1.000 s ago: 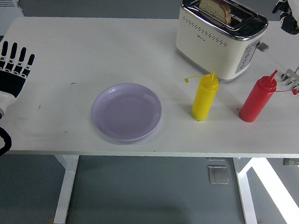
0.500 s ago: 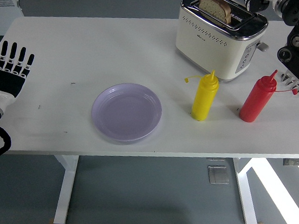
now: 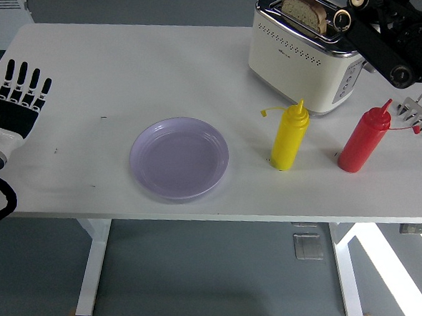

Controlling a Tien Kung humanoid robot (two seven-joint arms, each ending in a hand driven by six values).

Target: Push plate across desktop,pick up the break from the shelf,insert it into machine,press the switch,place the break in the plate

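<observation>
Right arm swings in over the toaster — the bread is up and waiting.

Within the last second the black right arm (image 3: 390, 40) has come across from the table's right edge and now lies over the back right corner of the cream, chrome-topped toaster (image 3: 306, 60); its hand cannot be told apart from the arm's joints here, so whether the fingers are spread or curled I cannot tell. The browned slice of bread (image 3: 304, 10) stands upright in the toaster's slot, not yet lifted. The round lilac plate (image 3: 179, 158) lies empty near the front edge, well apart from the toaster, with the yellow squeeze bottle (image 3: 289, 136) between and the red squeeze bottle (image 3: 363, 137) further right. The left hand (image 3: 15, 103) rests at the left edge, fingers straight and spread, holding nothing. Judged from this, the arm is nearing the bread — the plate placement remains.
</observation>
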